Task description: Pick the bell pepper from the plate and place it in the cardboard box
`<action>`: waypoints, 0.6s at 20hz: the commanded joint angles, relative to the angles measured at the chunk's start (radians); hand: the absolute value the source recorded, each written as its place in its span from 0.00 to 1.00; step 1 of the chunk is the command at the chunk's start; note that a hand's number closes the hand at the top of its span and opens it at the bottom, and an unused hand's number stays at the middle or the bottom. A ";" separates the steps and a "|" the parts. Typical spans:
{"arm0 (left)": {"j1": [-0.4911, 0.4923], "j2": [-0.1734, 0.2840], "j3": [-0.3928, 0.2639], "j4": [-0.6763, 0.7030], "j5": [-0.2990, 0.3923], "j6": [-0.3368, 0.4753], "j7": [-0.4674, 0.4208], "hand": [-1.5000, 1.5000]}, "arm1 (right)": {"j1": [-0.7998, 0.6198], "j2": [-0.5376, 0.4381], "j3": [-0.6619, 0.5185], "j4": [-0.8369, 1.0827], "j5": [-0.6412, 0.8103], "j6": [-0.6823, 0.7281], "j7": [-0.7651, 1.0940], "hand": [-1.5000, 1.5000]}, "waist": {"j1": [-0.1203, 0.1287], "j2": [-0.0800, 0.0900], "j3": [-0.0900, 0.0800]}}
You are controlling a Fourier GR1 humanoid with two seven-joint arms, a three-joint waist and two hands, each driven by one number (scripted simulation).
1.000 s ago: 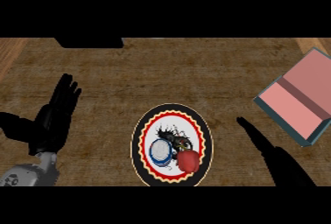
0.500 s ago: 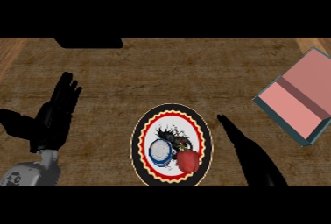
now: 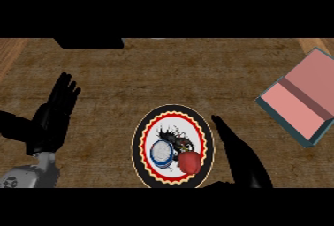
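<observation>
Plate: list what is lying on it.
On the plate: a red bell pepper beside a blue-rimmed round thing. The plate's printed pattern beneath them is hidden.

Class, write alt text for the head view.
A red bell pepper lies on a patterned plate, the open right hand at its rim. The left hand rests open at left; a cardboard box sits far right.
</observation>
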 commanded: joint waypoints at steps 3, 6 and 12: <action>0.041 -0.040 -0.011 -0.116 -0.057 0.021 0.072 0.50 | -0.012 0.071 0.027 0.039 0.049 -0.006 0.030 0.00 | 0.003 -0.001 0.000; 0.038 -0.052 0.055 0.016 -0.022 -0.079 -0.036 0.50 | 0.042 0.038 -0.007 0.050 0.021 -0.015 -0.063 0.00 | 0.000 0.000 0.000; 0.004 -0.078 0.075 0.011 -0.045 -0.087 -0.001 0.50 | 0.040 0.078 0.044 0.098 0.095 -0.040 -0.043 0.00 | -0.001 0.000 0.000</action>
